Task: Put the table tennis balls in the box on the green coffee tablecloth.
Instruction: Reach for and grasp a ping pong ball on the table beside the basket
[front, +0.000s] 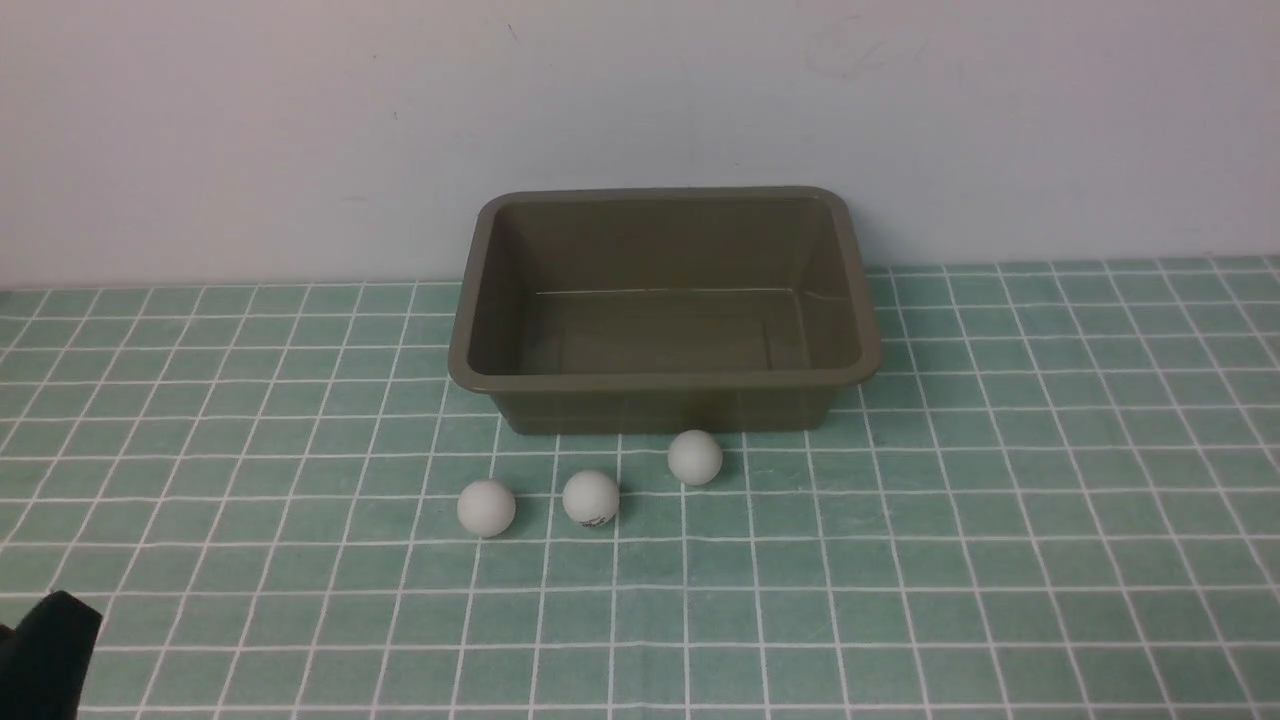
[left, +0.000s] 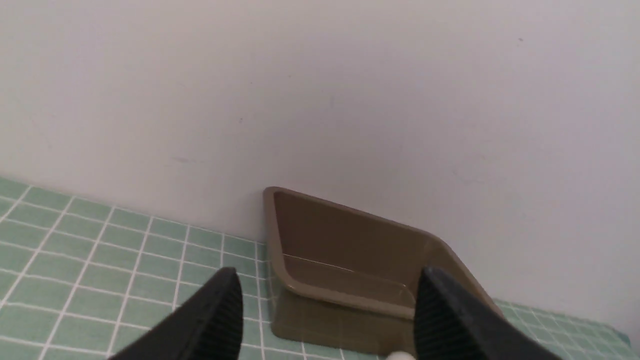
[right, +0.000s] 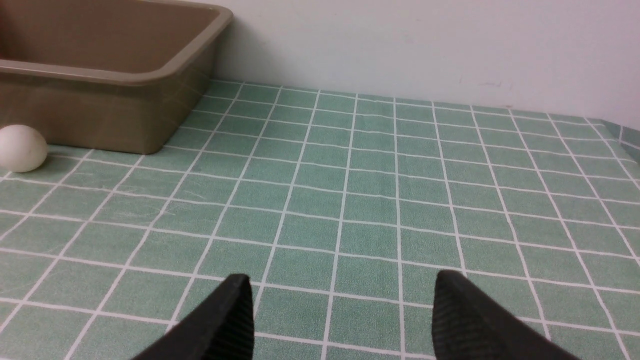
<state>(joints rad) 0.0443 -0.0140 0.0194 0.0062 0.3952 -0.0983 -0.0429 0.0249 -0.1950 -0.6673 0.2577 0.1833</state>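
Three white table tennis balls (front: 590, 497) lie in a loose row on the green checked tablecloth (front: 1000, 500), just in front of the empty olive-brown box (front: 660, 380). None is boxed yet. The left gripper (left: 327, 275) and right gripper (right: 342, 280) both hang open, holding nothing. Next, probably, one must lower over a ball and close gently.

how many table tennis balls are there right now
3. All sit on the green cloth in front of the box, none inside it: the left ball, the middle ball beside it, and the right ball nearest the box's front wall. None looks hidden.
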